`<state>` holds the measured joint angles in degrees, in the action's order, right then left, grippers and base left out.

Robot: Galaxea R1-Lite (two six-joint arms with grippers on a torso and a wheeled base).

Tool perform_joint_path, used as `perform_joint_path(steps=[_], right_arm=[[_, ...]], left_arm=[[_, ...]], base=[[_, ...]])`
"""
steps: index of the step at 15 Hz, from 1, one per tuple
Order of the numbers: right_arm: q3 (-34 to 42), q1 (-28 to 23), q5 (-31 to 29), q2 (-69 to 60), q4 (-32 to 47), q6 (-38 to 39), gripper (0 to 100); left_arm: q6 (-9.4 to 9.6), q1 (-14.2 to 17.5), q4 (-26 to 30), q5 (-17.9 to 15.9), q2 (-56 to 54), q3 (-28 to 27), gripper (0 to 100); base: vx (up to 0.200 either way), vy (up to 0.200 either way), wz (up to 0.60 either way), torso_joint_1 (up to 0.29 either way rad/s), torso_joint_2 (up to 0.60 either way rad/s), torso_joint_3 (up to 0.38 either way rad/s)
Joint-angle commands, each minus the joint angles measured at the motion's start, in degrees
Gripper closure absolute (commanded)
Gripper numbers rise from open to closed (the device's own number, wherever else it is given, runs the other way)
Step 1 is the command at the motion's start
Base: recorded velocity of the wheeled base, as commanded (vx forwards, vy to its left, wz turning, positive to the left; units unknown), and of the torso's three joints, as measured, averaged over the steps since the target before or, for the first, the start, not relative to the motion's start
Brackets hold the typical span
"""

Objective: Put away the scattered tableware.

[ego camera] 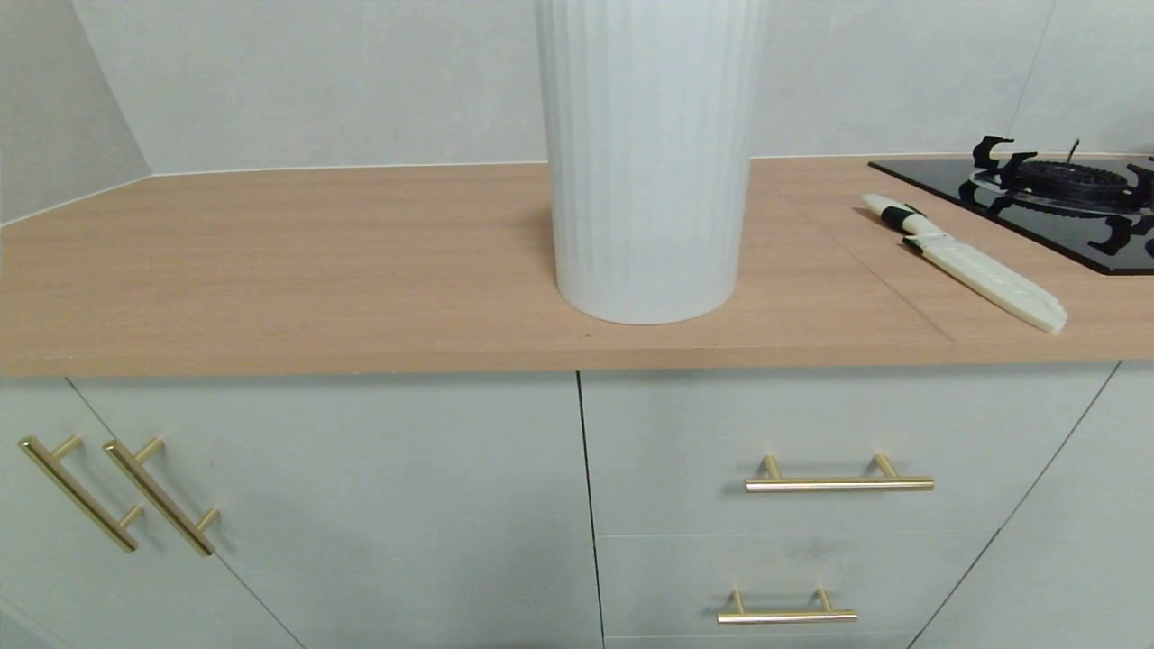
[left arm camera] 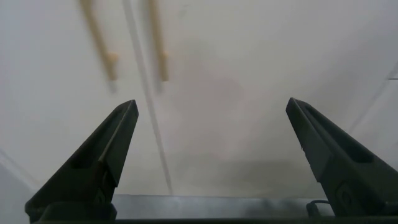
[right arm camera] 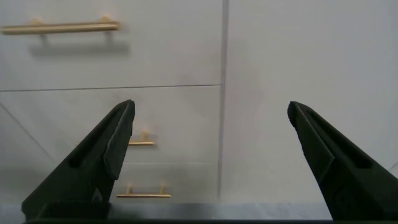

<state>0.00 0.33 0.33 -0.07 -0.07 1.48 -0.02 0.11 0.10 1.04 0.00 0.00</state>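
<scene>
nearest to the robot, both arms hang low in front of the cabinet fronts, below the counter. the left gripper (left arm camera: 211,102) is spread wide with nothing between its fingers, facing the seam of the double cabinet doors (left arm camera: 249,93) and their pair of gold handles (left arm camera: 106,43). the right gripper (right arm camera: 211,104) is just as wide and just as empty, facing the drawer stack (right arm camera: 124,62) with its gold bar handles (right arm camera: 62,27). parked low and open like this, they look ready to reach, not mid-carry. above them the wooden counter (ego camera: 270,270) holds the task's things. a tall ribbed white container (ego camera: 647,180) stands upright close to the front edge, roughly centred, and is probably meant as the holder that utensils drop into; its mouth is out of frame, so i cannot tell what it holds. to its right and well apart from it, the knife (ego camera: 969,266) lies flat and slanted, pale blade tip toward the front edge, black-banded handle pointing back toward the hob (ego camera: 1055,225). it lies loose beside the hob, so it reads as the scattered piece not yet put away. behind everything runs the plain tiled wall (ego camera: 361,81).
</scene>
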Motion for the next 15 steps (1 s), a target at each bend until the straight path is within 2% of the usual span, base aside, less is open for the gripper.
perform_joint_path(steps=[1, 15], right_arm=[[0.0, 0.0, 0.0, 0.1, 0.0, -0.1, 0], [0.0, 0.0, 0.1, 0.1, 0.0, -0.3, 0]], left_arm=[[-0.06, 0.0, 0.0, 0.0, 0.0, 0.0, 0], [-0.06, 0.0, 0.0, 0.0, 0.0, 0.0, 0]], base=[[0.0, 0.0, 0.0, 0.0, 0.0, 0.0], [0.0, 0.0, 0.0, 0.0, 0.0, 0.0]])
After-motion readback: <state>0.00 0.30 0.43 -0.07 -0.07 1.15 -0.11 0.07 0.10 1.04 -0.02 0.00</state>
